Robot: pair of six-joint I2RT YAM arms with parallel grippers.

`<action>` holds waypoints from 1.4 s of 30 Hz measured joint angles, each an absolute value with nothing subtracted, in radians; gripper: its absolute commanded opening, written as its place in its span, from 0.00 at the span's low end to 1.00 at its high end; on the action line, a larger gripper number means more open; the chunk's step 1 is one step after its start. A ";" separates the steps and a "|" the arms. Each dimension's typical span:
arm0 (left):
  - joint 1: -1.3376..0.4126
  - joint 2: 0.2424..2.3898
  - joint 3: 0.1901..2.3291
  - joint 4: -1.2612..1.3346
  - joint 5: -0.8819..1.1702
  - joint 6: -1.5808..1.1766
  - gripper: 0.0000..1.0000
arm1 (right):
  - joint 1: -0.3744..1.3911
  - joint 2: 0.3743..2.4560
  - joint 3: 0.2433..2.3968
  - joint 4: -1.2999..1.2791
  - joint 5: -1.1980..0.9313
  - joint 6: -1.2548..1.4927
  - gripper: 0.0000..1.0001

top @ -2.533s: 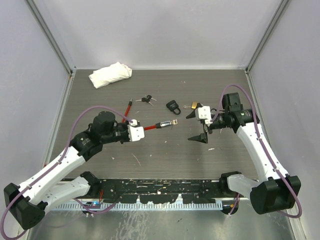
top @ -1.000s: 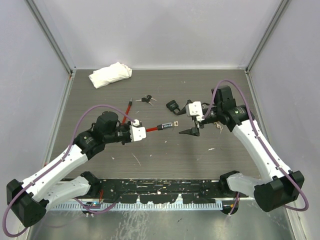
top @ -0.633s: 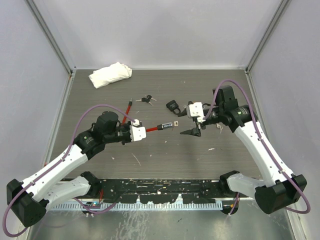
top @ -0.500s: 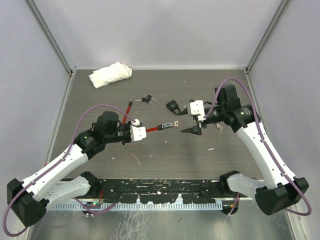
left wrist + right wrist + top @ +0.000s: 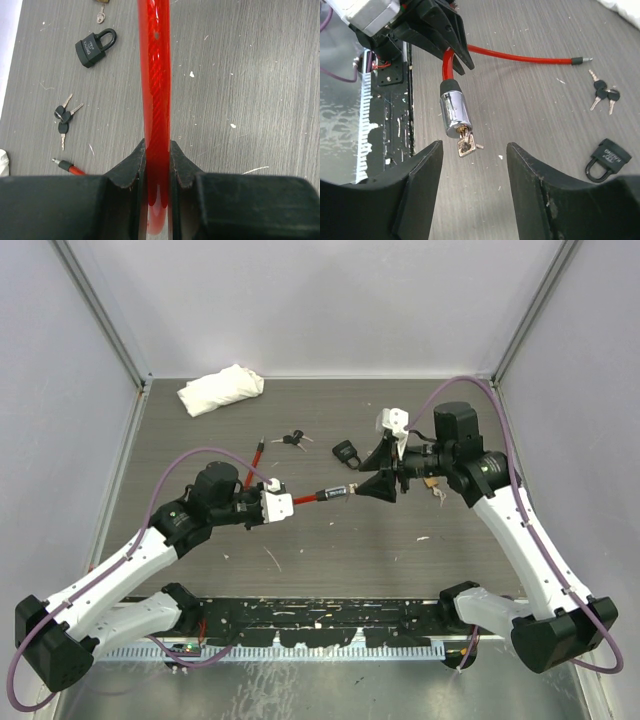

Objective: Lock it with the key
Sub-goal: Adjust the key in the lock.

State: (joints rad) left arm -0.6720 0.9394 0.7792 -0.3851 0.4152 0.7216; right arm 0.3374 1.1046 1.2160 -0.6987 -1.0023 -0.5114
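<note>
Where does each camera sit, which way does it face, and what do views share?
Top external: above and behind the bases, looking down on the grey wooden table; both arms show, left gripper and right gripper.
Left wrist: looks along the red cable lock clamped between its own black fingers, toward the black padlock.
Right wrist: faces the lock's chrome cylinder between its own open fingers.
Shared: both wrist views show the padlock.

The black padlock point(image 5: 607, 159) carries white lettering across its body, but it is too blurred to make out. Nothing else bears readable text
</note>
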 measured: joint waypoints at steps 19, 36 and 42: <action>-0.672 0.939 0.779 -0.385 0.418 0.721 0.00 | 0.337 1.059 1.176 -0.825 -1.024 -0.912 0.64; -0.672 0.942 0.779 -0.385 0.425 0.721 0.00 | 0.337 1.137 1.214 -0.933 -1.113 -1.417 0.47; -0.672 0.945 0.779 -0.384 0.428 0.718 0.00 | 0.338 1.137 1.213 -0.930 -1.132 -1.422 0.47</action>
State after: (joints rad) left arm -0.6720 0.9447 0.7792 -0.3843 0.4278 0.7181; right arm 0.3382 1.1370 1.2133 -0.9302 -1.1316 -1.4220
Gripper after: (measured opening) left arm 0.158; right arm 0.472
